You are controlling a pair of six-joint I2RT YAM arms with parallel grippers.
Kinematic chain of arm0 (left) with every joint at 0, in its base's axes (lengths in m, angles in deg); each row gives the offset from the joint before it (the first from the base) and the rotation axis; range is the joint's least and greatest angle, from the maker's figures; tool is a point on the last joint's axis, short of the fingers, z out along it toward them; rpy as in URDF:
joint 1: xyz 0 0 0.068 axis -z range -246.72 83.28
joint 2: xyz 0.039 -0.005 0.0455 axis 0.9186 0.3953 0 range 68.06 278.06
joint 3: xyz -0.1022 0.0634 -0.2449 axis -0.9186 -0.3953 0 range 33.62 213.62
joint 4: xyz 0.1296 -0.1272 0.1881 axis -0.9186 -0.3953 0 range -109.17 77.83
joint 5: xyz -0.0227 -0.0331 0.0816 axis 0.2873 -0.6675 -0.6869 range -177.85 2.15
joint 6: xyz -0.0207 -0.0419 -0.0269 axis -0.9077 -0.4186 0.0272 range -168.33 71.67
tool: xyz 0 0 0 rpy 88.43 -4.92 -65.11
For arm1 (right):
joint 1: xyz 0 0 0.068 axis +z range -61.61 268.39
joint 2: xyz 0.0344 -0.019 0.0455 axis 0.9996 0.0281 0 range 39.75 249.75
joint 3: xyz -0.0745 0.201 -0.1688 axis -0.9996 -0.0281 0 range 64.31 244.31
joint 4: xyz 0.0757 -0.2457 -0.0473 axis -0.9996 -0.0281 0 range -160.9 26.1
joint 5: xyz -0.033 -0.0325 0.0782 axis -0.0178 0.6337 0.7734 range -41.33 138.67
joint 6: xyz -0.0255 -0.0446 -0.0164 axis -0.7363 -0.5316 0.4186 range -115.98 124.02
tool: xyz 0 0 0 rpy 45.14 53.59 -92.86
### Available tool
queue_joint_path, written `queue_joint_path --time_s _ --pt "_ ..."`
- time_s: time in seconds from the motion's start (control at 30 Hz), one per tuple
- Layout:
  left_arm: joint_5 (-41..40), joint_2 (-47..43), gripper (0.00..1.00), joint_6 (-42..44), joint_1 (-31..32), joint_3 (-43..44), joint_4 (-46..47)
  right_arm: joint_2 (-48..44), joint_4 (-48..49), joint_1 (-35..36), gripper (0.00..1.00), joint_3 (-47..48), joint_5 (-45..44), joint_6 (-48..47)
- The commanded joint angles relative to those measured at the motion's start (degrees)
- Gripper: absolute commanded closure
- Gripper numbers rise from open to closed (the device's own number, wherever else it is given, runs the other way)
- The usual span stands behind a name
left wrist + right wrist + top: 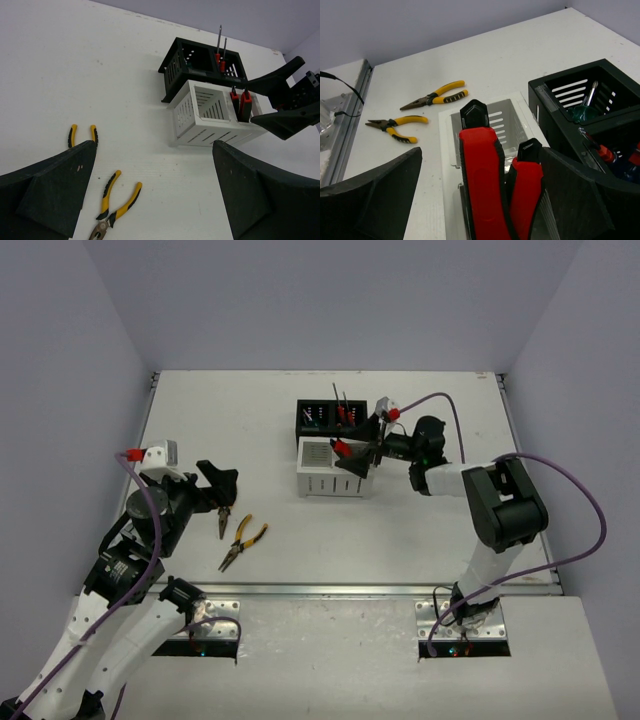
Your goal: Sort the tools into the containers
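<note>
The bench (400, 540) carries everything, and the sorting looks mostly done; the white box (330, 483) sits near its middle, and the black box (304, 418) touches the white box's far side.

The left arm reaches out well to the left of the white box; its end effector (220, 488) is spread wide and holds nothing. The right arm comes in from the right of the white box; its end effector (360, 447) is also spread apart, fingers either side of the right compartment and gripping nothing that shows.

What is left, by my reading, is the two pliers; one pair (242, 542) lies flat on the bench well left of the white box and nearer the arm bases, and the other (223, 520) lies just beside it, partly under the left end effector. Neither is in a box yet.

What is done: two red-and-black knives (482, 175) stand upright side by side in the white box's right compartment; its left compartment appears empty in the wrist views. Thin screwdrivers (219, 50) stand in the black box, behind the white box; red handles show in its right compartment, and a green-handled one (582, 111) leans in the other.

Nothing lies between the pliers and the white box, so the way looks clear; the likely snag is the right end effector sitting over the white box, which could crowd the left arm there.
</note>
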Motion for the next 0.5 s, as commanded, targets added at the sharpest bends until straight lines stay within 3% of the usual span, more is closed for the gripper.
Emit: queue_joint_path --time_s 0.0,0.13,0.17,0.23,0.33,0.47 --pt "0.3 -0.21 0.0 0.58 0.38 -0.16 2.85 -4.56 1.85 -0.84 0.01 0.58 -0.92 0.97" --pt "0.17 -0.31 0.0 0.58 0.39 -0.07 2.89 -7.63 -20.99 0.46 0.01 6.17 -5.17 -9.78" --pt "0.1 -0.31 0.0 0.57 0.39 -0.07 2.82 -8.73 -32.24 2.03 0.01 7.87 -8.57 -15.62" --pt "-0.06 -0.31 0.0 0.49 0.39 -0.07 2.75 -10.29 -41.99 5.18 0.01 10.76 -20.76 -21.41" --pt "-0.06 -0.31 0.0 0.49 0.39 -0.07 2.83 -16.12 -45.59 12.47 0.01 8.17 -37.77 -22.82" --pt "0.07 -0.08 0.0 0.45 0.39 -0.03 2.79 -20.23 -47.77 14.8 0.01 5.56 -47.41 -14.93"
